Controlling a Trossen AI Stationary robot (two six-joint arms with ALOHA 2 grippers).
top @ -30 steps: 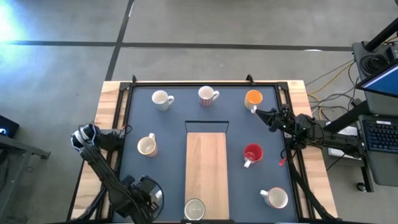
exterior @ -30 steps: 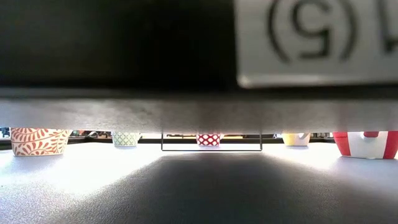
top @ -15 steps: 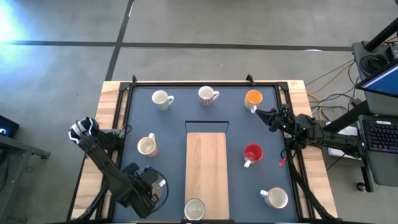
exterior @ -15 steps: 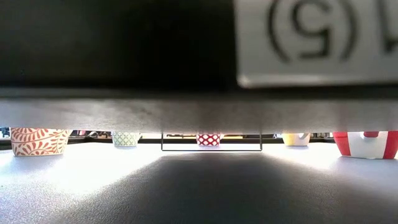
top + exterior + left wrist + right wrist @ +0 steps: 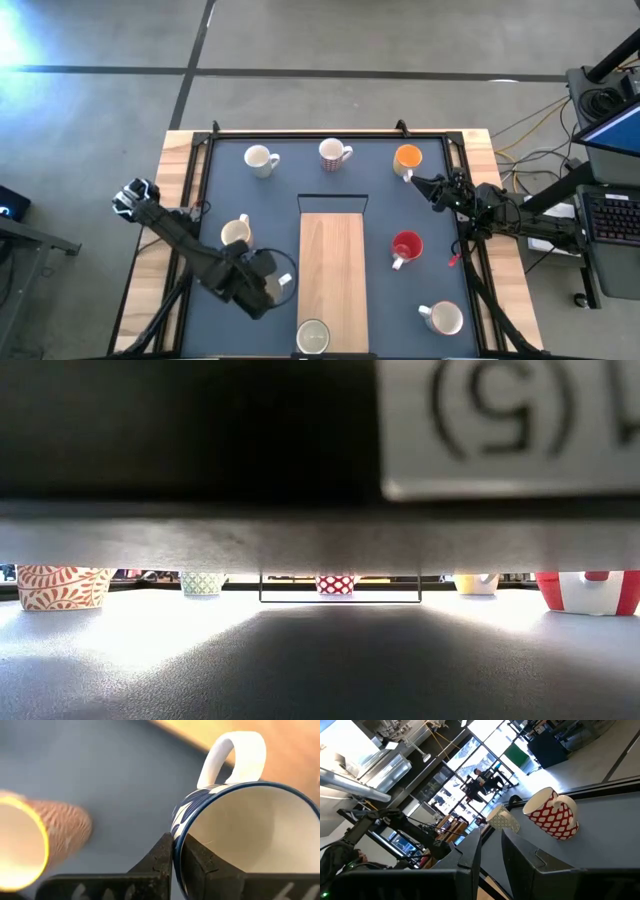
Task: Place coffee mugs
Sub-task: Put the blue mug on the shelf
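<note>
My left gripper (image 5: 272,287) is over the dark mat just left of the wooden board (image 5: 333,262), shut on a blue-patterned mug (image 5: 240,830) with a dark blue rim and white handle (image 5: 235,755). A cream mug (image 5: 236,233) stands just beyond it. White mugs (image 5: 260,160) (image 5: 335,153) and an orange mug (image 5: 407,158) stand along the far side. A red mug (image 5: 405,246) and a white mug (image 5: 443,318) stand on the right. Another mug (image 5: 313,337) sits at the near edge. My right gripper (image 5: 417,183) waits beside the orange mug, open by a narrow gap and touching nothing. My left gripper pinches the blue-patterned mug's wall at the rim (image 5: 176,837), to one side of the handle. One finger (image 5: 162,857) is outside and one finger (image 5: 200,862) is inside the cup. The opening faces the wrist camera. Its base is clear of the mat.
A raised frame (image 5: 330,133) borders the mat. A dark bar fills the upper low view; under it show a red-leaf patterned mug (image 5: 60,587), a red-dotted mug (image 5: 336,584) and a red-and-white mug (image 5: 590,590). Cables and a keyboard (image 5: 610,215) lie off the right side.
My left gripper has swung from the table's near-left corner toward the far and right, up to the wooden board's left edge, carrying the blue-patterned mug with it. It has closed on the rim.
</note>
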